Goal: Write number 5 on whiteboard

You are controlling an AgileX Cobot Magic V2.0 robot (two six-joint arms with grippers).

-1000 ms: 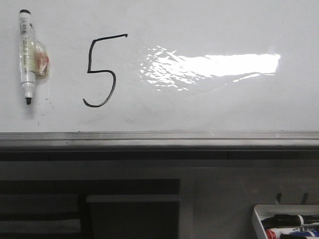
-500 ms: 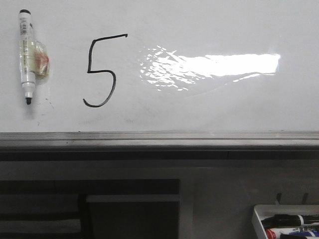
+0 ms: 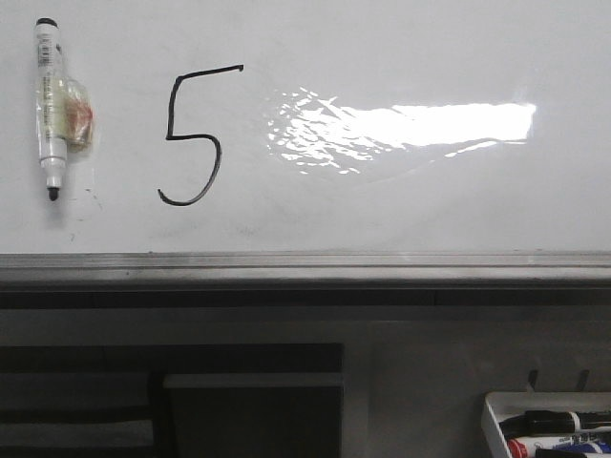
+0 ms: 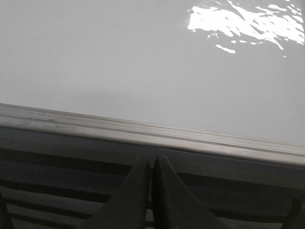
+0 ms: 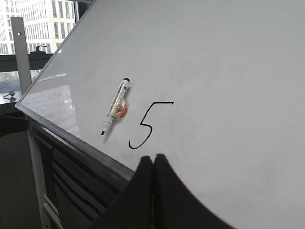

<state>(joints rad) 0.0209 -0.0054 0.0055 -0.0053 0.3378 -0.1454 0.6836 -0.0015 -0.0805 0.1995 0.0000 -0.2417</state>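
Note:
A thin black hand-drawn number 5 (image 3: pixel 196 134) stands on the glossy whiteboard (image 3: pixel 401 48), left of the bright glare. It also shows in the right wrist view (image 5: pixel 147 125) on the whiteboard (image 5: pixel 228 71). A white marker with a black tip (image 3: pixel 50 105) lies on the board left of the digit, tip toward the grey edge strip (image 3: pixel 305 267); it shows too in the right wrist view (image 5: pixel 115 106). My left gripper (image 4: pixel 152 160) is shut and empty, below the whiteboard (image 4: pixel 119 57) edge. My right gripper (image 5: pixel 153 159) is shut and empty, off the board near its edge. Neither gripper shows in the front view.
A small white tray (image 3: pixel 496 420) with black, red and blue markers sits at the lower right. Dark slatted panels (image 3: pixel 86 401) run below the board's edge strip. A window with buildings (image 5: pixel 38 24) lies beyond the board's far corner.

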